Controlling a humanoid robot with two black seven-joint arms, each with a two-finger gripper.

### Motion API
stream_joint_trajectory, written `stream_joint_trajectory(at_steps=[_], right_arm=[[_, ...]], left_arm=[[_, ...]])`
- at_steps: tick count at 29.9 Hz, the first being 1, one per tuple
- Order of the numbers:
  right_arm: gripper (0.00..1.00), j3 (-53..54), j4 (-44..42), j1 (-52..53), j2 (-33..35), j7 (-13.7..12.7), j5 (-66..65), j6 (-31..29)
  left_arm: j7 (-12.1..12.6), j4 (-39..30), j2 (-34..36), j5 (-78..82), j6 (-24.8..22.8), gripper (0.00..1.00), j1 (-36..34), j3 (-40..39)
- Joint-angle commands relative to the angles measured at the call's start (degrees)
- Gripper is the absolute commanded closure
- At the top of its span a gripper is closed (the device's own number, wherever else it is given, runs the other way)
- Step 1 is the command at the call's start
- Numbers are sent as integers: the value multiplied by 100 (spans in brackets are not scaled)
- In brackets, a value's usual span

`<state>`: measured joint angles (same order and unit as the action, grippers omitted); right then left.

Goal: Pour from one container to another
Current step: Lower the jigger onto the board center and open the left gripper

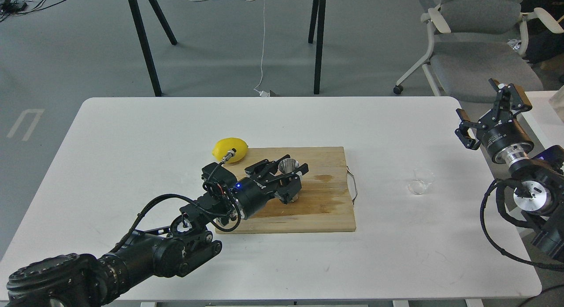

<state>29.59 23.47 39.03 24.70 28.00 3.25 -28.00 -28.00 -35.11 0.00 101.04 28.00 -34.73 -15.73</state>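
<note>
The steel jigger (289,167) stands upright over the wooden cutting board (326,210), its open mouth facing up. My left gripper (285,177) reaches in from the lower left and is open around the jigger's waist, so the lower cone is mostly hidden behind the fingers. The small clear glass cup (419,184) sits on the white table (132,135), right of the board. My right gripper (486,106) hangs open and holds nothing above the table's right edge, well away from the cup.
A yellow lemon (230,149) lies at the board's far left corner, close behind my left wrist. The board has a wire handle (352,186) on its right end. A grey chair (476,42) stands beyond the table's far right corner.
</note>
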Motion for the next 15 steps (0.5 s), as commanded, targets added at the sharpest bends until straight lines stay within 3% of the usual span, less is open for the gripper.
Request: stream_joint_trajectory(at_steps=[1,6,15], right_arm=[[0,3,0,-1,0,0,0,0],[0,11,0,-44,0,0,0,0],[0,20,9,-115,0,0,9,0]], left_arm=[[0,-22,0,12,0,16,1,0],[0,-31,0,12,0,5,1,8],[0,-214,0,21,0,5,54,9]])
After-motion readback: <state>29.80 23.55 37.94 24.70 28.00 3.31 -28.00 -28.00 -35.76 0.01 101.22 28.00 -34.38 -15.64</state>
